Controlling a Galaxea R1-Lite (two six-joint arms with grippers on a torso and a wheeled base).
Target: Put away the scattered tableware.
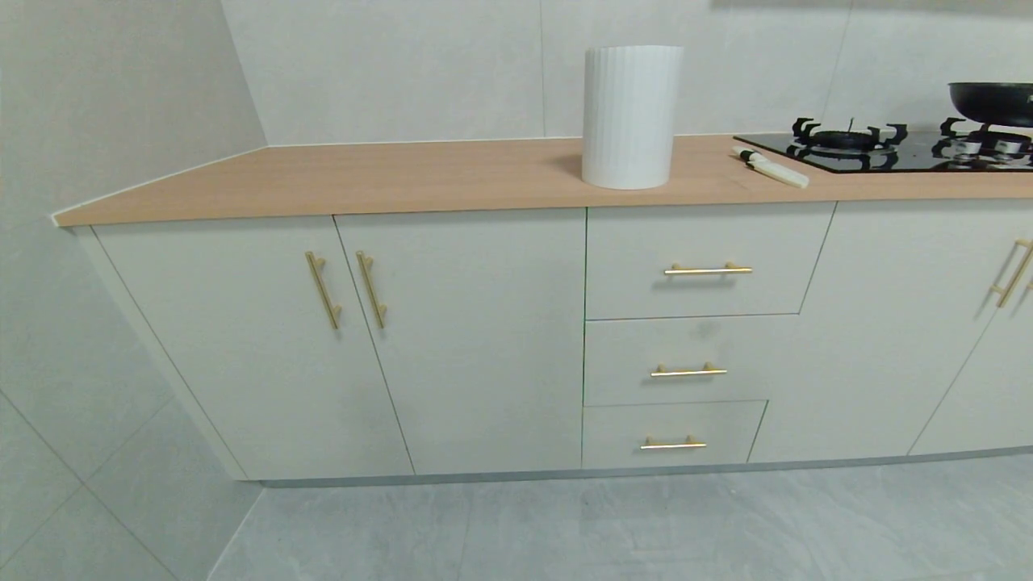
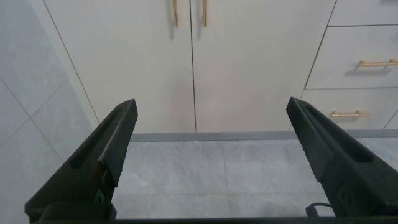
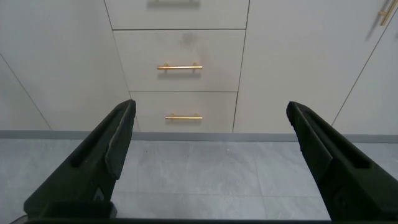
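Nearest, the left gripper (image 2: 211, 107) is hanging low over the grey floor (image 1: 565, 532) with its jaws spread wide and nothing between them, facing the foot of the double doors (image 1: 347, 339). The right gripper (image 3: 210, 107) is sitting equally low and equally released, pointing at the stack of drawers (image 1: 694, 355) to the right of those doors.

Further off, on the wooden countertop (image 1: 363, 173), a tall white ribbed container (image 1: 631, 117) is standing upright above the top drawer. To its right, well apart from it, one pale-handled utensil (image 1: 771, 168) is lying flat (a small knife, by the look of it, though the far end is too small to be sure), just beside the near left corner of the hob (image 1: 904, 149). A dark pan (image 1: 993, 101) is resting on the far right burner.

By my judgement the task is only at its approach step: nothing is grasped, and the utensil is lying where it was scattered. The next move is calling for an arm, likely the right one, to rise to counter height, close on the handle and carry it to storage, probably the ribbed container or a drawer.
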